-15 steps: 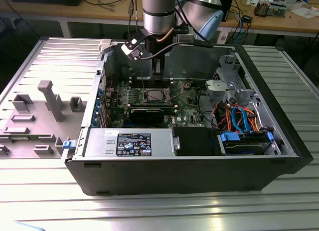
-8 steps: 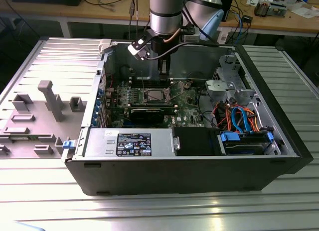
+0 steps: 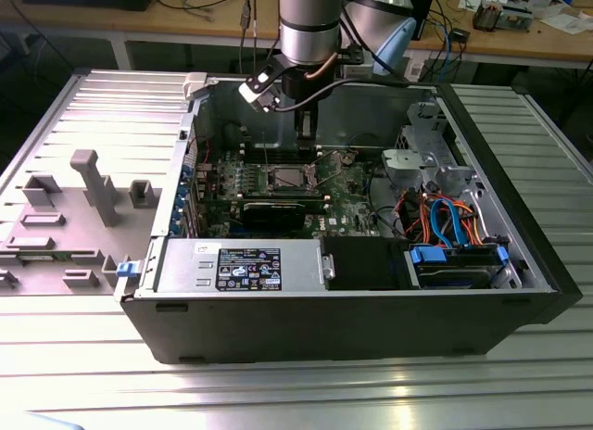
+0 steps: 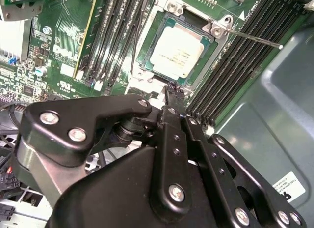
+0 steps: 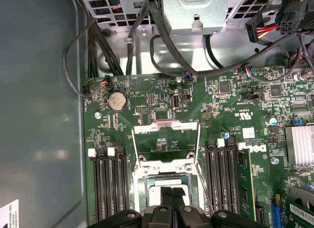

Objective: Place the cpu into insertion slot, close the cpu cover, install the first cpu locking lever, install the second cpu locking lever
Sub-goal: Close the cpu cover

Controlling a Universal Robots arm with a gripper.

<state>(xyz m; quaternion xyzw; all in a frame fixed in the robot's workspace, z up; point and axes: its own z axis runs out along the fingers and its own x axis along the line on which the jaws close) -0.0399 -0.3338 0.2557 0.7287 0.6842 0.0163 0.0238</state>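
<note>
The second wrist view shows the cpu (image 4: pixel 176 51) lying flat in the insertion slot (image 4: pixel 142 76), shiny side up. So the first job looks done.

In the first wrist view the cpu cover (image 5: pixel 166 126) stands up on its hinge, off the slot, so it is not closed yet. One thin locking lever (image 5: pixel 133 145) and the other locking lever (image 5: pixel 198 145) stick up beside the cover, one on each side. Neither is hooked down. That leaves three jobs, I think: the cover and both levers.

The gripper (image 4: pixel 172 92) hangs just beside the slot's edge. Its jaws look pressed together, with nothing between them.

Long black memory slots (image 4: pixel 113 36) run on both sides of the slot on the green board (image 5: pixel 235 120). In the exterior view the arm (image 3: pixel 306 22) reaches down into the open computer case (image 3: pixel 371 328).
</note>
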